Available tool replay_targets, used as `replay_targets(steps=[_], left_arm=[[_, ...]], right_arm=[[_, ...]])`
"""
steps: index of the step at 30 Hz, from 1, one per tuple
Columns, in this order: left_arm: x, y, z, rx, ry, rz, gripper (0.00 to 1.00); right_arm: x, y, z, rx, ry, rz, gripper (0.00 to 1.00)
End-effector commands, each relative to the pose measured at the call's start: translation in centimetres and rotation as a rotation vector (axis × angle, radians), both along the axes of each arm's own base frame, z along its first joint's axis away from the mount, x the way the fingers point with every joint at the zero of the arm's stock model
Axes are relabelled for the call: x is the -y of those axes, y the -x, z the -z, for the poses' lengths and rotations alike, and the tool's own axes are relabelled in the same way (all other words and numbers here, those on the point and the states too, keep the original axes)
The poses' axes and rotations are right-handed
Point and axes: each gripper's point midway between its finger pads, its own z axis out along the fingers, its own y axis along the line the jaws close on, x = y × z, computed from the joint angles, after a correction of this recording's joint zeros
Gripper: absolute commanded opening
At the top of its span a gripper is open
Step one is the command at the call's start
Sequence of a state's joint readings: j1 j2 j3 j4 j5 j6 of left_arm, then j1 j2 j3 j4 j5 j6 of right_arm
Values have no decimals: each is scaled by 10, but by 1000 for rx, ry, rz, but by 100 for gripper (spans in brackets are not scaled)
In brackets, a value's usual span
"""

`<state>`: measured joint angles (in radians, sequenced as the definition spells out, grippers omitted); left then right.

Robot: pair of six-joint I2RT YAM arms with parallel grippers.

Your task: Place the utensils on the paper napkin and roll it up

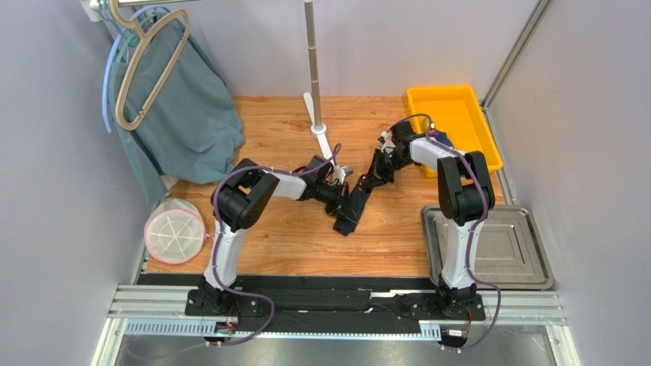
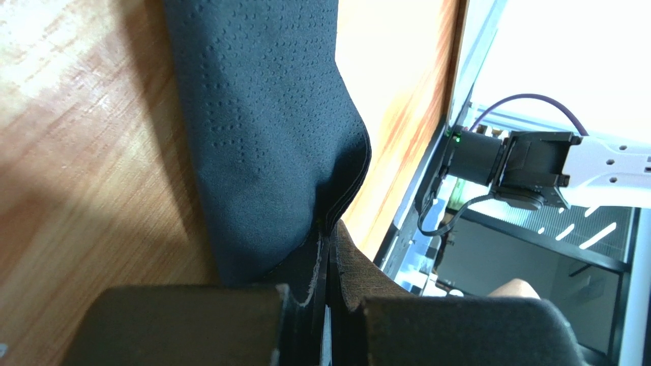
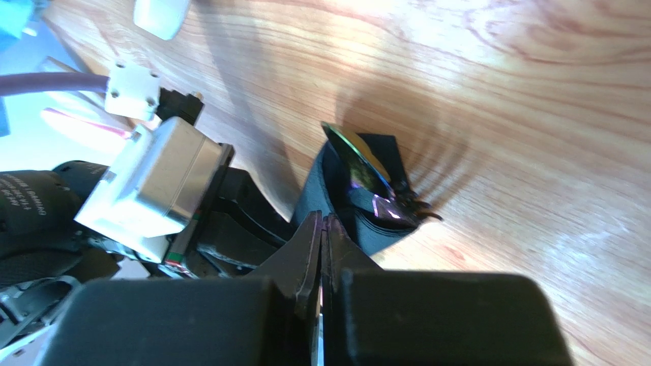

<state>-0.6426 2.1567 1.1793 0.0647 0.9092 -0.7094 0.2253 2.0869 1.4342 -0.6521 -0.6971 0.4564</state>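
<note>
The black paper napkin (image 1: 350, 212) lies loosely rolled on the wooden table, stretched between both grippers. My left gripper (image 1: 341, 194) is shut on one edge; in the left wrist view (image 2: 330, 248) the napkin (image 2: 267, 114) drapes away from the closed fingers. My right gripper (image 1: 379, 172) is shut on the other edge (image 3: 322, 226). In the right wrist view the napkin (image 3: 382, 232) curls into a loose tube with an iridescent utensil (image 3: 365, 177) sticking out of it. Other utensils are hidden.
A yellow bin (image 1: 451, 114) stands at the back right with a dark blue item (image 1: 441, 139) at its near edge. A steel tray (image 1: 489, 248) lies front right. A teal cloth (image 1: 179, 114) hangs on a hanger back left, a white round mesh item (image 1: 174, 230) below it. A pole stand (image 1: 313, 76) rises at the back centre.
</note>
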Motion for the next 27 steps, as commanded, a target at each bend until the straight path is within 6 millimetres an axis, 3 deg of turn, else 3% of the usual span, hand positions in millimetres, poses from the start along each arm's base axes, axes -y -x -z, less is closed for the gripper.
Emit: replay_targets(steps=[1,5,11,15,20,27], left_arm=[[-13,-1,32,-6,-105,-35,0],[-13,-2,30,-1,-97,-38,0],[-11,-2,28,14,-91,-28,0],[-9,-5,19,46,-71,-24,0],[2,-5,-8,143,-13,18,0],[9,2,-14,184,19,77,0]], right_arm=[[10,1,-10,30,48,-22,0],[13,11,1,4,63,-27,0],[13,9,18,-12,77,-20,0],[14,10,35,-44,96,-15,0],[20,13,48,-59,141,-5,0],[24,12,54,-66,174,10,0]])
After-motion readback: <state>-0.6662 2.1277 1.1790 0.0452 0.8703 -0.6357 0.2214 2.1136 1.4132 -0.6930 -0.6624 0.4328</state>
